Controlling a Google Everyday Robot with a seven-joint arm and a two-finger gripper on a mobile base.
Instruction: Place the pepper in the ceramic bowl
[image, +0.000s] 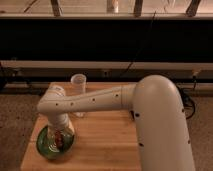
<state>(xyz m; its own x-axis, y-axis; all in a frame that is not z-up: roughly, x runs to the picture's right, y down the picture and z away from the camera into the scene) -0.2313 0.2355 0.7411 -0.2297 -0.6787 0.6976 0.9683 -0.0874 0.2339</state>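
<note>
My arm (100, 100) reached leftward across the wooden table (100, 145), and my gripper (61, 136) hung directly over the ceramic bowl (46, 146) at the table's front left corner. The pepper (59, 140), dark red, showed at my gripper's tip, above the bowl's green inside. A white cup (78, 81) stood upright near the table's far edge, behind my arm
</note>
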